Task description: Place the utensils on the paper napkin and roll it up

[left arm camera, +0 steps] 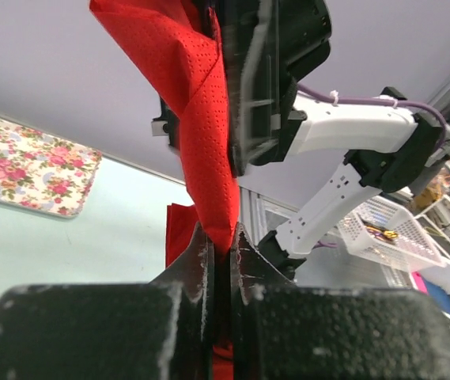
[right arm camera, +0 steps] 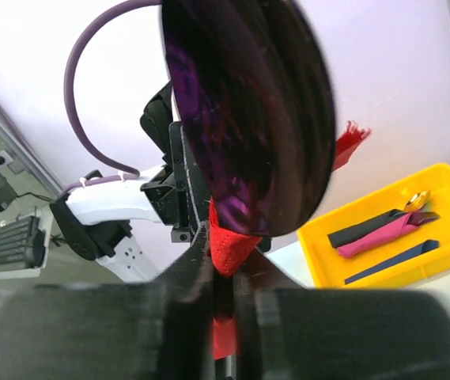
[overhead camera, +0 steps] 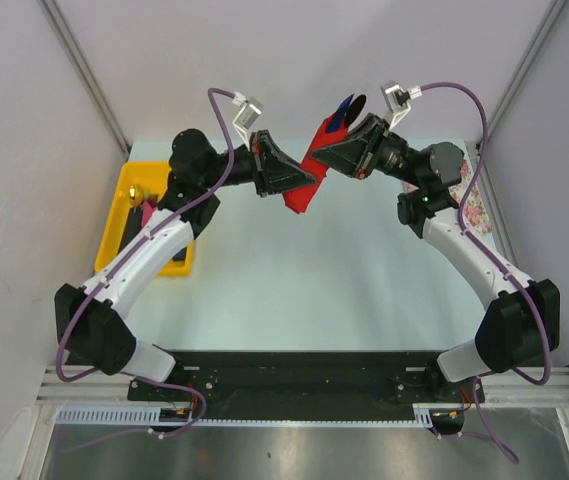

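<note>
Pincers: left pincer (left arm camera: 223, 252) is clamping shut on the lower end of the paper napkin (overhead camera: 300, 196). The right pincer (right arm camera: 223, 261) is slightly open and opening, with the red paper still between its fingers higher up. They have the bundle in the air over the far part of the bench (overhead camera: 294, 280), clear of its surface.

The utensils (overhead camera: 346, 108) are sitting inside the napkin, with dark blue and black ends poking out of the top. A dark purple rounded end (right arm camera: 248, 119) is filling the right wrist view.

Judging progress: loading is done at least in part. Rolling is looking under way, but loose and crumpled. Left to do, I reckon: tightening the roll and setting it down.

More cutlery (right arm camera: 383, 229) is lying in the yellow tray (overhead camera: 114, 230); I cannot tell whether it belongs in the roll.
</note>
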`<action>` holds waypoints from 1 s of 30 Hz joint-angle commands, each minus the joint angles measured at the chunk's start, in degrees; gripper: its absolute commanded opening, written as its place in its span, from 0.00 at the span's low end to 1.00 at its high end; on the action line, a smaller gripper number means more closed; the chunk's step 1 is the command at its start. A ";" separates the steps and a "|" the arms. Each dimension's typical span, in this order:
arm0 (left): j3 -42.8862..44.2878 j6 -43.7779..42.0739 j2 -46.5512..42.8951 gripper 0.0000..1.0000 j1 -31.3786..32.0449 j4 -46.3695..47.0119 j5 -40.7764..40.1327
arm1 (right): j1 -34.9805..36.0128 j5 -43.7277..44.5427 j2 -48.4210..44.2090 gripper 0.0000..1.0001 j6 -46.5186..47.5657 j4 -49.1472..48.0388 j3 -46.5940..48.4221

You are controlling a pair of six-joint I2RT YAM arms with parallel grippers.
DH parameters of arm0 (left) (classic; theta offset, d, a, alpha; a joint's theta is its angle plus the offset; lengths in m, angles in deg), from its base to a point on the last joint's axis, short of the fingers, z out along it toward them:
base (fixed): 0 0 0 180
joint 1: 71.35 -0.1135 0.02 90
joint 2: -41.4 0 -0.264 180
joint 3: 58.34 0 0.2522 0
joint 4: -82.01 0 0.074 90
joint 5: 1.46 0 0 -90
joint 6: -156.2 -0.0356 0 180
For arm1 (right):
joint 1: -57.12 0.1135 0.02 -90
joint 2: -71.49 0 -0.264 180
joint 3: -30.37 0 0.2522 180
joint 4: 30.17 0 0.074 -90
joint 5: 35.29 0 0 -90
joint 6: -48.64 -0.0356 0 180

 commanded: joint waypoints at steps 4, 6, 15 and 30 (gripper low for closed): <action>-0.57 -5.09 -4.53 0.00 -0.22 4.04 -2.49 | 0.54 -0.23 -4.04 0.73 7.99 6.60 4.06; -0.39 -5.00 -4.88 0.00 -0.30 5.00 -2.58 | 0.54 0.57 -5.19 0.84 12.64 12.50 4.15; -0.39 -4.04 -4.98 0.00 -0.22 8.87 -1.35 | 1.16 2.24 -5.63 1.00 18.11 19.98 3.53; -0.22 -4.83 -4.27 0.00 0.31 5.81 -2.84 | 2.56 0.93 -3.61 0.38 12.41 12.52 2.39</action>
